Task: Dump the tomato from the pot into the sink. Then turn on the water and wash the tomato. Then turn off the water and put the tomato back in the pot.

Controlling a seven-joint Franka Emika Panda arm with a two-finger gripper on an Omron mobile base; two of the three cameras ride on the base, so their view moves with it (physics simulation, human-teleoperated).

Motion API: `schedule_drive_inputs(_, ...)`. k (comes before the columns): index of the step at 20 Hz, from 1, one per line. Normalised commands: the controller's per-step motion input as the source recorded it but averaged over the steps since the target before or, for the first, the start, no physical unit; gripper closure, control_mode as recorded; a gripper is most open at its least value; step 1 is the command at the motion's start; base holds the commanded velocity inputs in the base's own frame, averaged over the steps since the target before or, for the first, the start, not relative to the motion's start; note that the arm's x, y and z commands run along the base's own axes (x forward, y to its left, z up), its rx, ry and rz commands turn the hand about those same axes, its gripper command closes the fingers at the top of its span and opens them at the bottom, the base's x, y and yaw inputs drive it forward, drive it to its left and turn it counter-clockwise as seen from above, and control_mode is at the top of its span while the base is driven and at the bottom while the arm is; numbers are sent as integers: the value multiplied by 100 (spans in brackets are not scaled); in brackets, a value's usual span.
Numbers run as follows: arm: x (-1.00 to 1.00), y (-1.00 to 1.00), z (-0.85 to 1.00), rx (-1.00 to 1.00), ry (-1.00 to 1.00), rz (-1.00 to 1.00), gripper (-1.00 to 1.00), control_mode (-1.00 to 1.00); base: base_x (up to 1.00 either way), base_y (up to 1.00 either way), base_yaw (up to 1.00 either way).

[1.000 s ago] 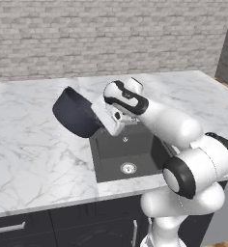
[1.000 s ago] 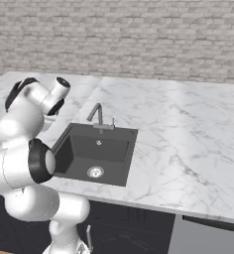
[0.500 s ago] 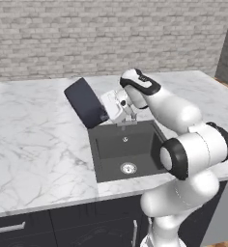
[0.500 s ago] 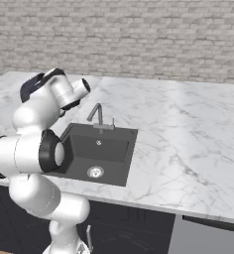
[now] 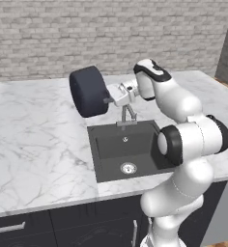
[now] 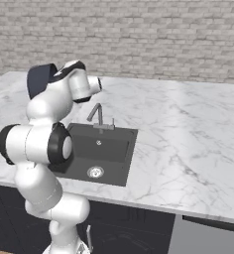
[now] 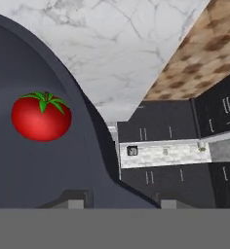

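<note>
The jaws (image 5: 111, 100) grip the pot (image 5: 88, 90) by its side handle and hold it in the air, tipped on its side, above the surface (image 5: 34, 130) just left of the sink (image 5: 130, 150). The hand view shows the tomato (image 7: 41, 116) inside, against the pot's dark wall. The tilt looks meant to roll it out, but the pot seems short of the basin.
</note>
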Motion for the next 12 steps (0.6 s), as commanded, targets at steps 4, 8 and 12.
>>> schedule_drive_inputs(4, 1, -14, 39, 17, 20, -5, 100, -100, 0, 0, 0)
schedule_drive_inputs(8, 0, -31, 23, 12, 19, -7, 100, -100, 0, 0, 0)
schedule_drive_inputs(12, 0, -35, 19, 8, 14, -6, 100, -100, 0, 0, 0)
